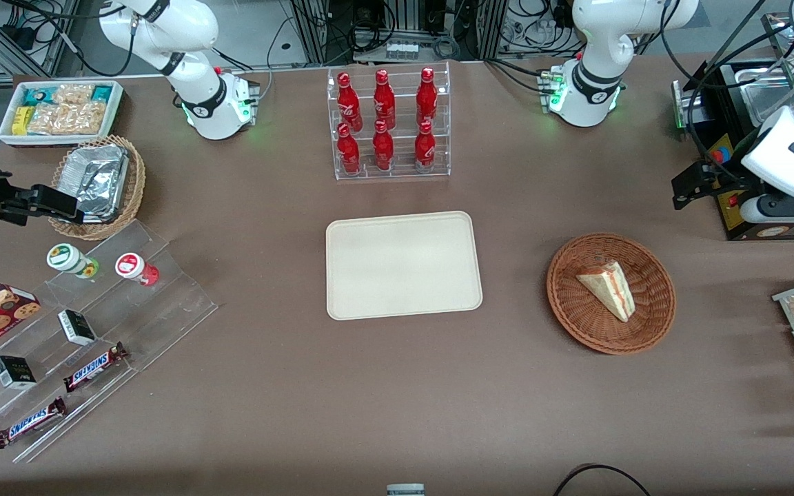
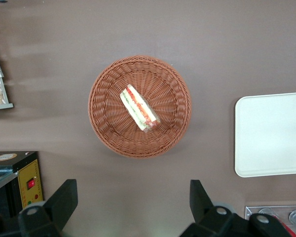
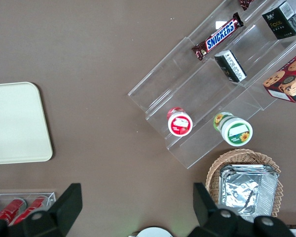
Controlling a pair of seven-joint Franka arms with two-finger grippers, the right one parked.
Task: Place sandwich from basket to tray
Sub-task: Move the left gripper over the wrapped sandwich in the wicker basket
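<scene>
Sandwich (image 1: 608, 288): it lies on its side in the bowl of the basket (image 1: 655, 327), roughly central. From my wrist camera (image 2: 139, 109) I see red, orange and green filling along one long edge.

Handling, as I judge it: light, soft, easily crushed. The bread will dent and the layers may slide apart if I pinch hard. I would close across the two flat bread faces near the thick middle of the wedge, not at the thin tip, with gentle force.

Basket wall (image 2: 102, 129): shallow woven rim, so I expect little trouble coming in from above.

Tray (image 1: 354, 303): flat and bare, on the table beside the basket, toward the parked arm's end and well apart from it.

My gripper (image 1: 688, 187): raised above the table, farther from the front camera than the basket and not over it. In the wrist view (image 2: 133, 197) my fingers stand wide apart and carry nothing.

Bottle rack (image 1: 389, 124): red bottles, farther back than the tray.
</scene>
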